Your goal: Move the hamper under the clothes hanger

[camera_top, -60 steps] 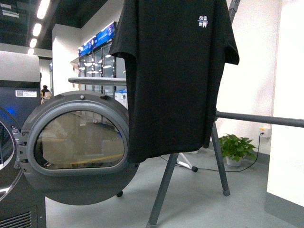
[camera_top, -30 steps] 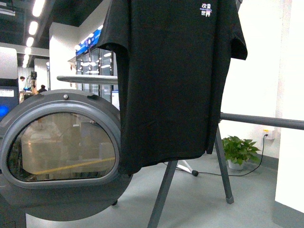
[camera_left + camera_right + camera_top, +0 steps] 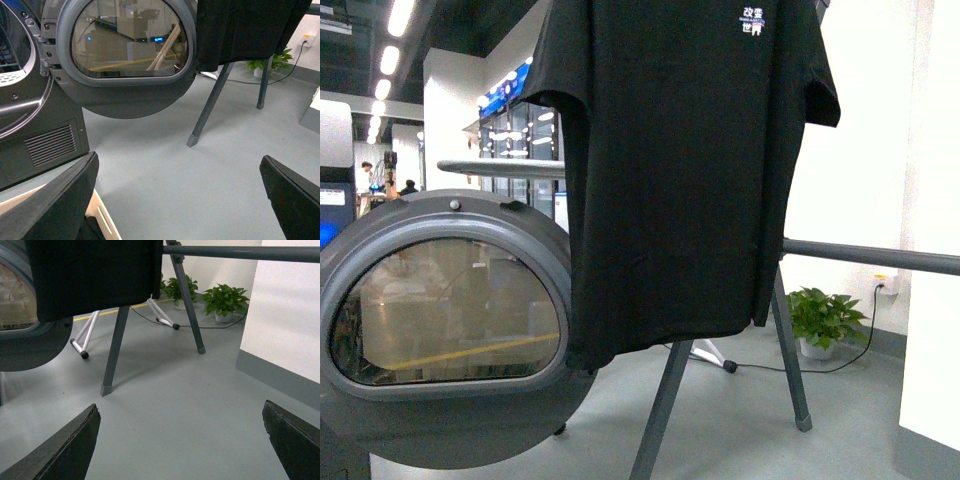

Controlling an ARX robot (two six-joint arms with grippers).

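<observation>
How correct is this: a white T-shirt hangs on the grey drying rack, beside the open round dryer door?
One detail is wrong. The T-shirt is black, not white, as the front view shows. The rest holds: it hangs on the grey drying rack, beside the open round dryer door.

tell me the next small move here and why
Probably bring the left gripper down onto the hamper rim and close on it: its jaws stand open and empty, and the hamper sits by the dryer, short of the clothes hanger.
</observation>
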